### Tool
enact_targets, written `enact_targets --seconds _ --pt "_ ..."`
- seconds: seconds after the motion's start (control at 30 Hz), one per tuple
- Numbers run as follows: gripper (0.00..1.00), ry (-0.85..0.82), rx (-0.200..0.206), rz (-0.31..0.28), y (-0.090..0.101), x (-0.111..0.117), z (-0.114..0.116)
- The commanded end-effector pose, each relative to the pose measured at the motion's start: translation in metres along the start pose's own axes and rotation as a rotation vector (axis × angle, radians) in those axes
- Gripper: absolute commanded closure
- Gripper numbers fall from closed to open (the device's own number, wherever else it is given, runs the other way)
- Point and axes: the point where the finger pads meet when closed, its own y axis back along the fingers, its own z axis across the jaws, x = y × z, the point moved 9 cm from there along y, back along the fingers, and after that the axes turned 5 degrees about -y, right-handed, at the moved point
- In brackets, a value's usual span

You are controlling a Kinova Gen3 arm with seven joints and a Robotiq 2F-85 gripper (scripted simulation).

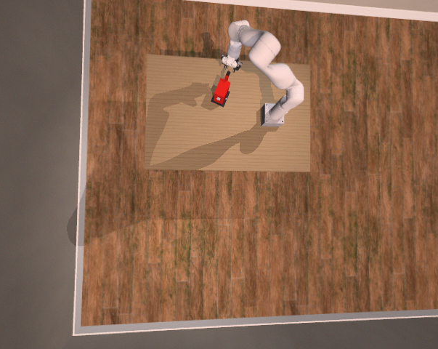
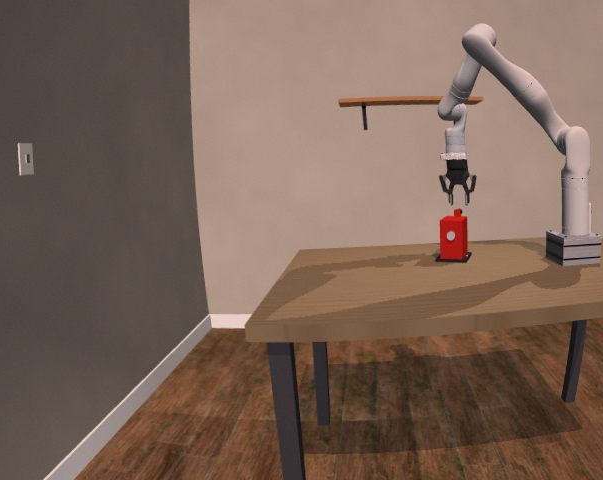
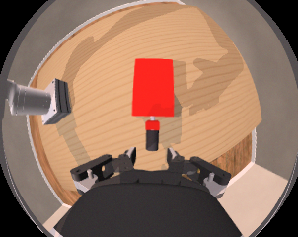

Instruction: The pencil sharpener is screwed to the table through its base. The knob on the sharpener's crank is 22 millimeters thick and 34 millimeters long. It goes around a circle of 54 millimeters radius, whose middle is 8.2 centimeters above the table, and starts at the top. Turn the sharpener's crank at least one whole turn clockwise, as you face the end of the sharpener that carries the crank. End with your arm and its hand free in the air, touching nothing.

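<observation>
The tool [image 2: 457, 198], a black two-fingered claw of hard angular links on a smooth, rounded white arm [image 2: 518, 85], points straight down with its fingers about half spread and nothing between them. Directly beneath it, with a gap of air left between, is the knob [image 2: 457, 212], a small black stub standing at the top of its circle on the far end of the sharpener [image 2: 453, 237]. The sharpener is a glossy red box, upright and flat-sided, with a pale round spot on its near face, sitting on a thin dark base plate [image 2: 465, 258]. It stands on the surface [image 2: 373, 304], a matte light wood top with fine straight grain. To the sharpener's right on the same surface is the arm's grey, banded square pedestal [image 2: 554, 256].
</observation>
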Motion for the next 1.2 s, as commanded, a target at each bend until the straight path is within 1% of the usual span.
enact_targets --seconds 0.0,0.57,1.17 --pt "0.47 0.0 -0.002 0.0 0.001 0.0 0.0" --pt "0.47 0.0 -0.002 0.0 -0.003 0.0 0.0" --pt "0.47 0.0 -0.002 0.0 -0.019 0.0 0.0"
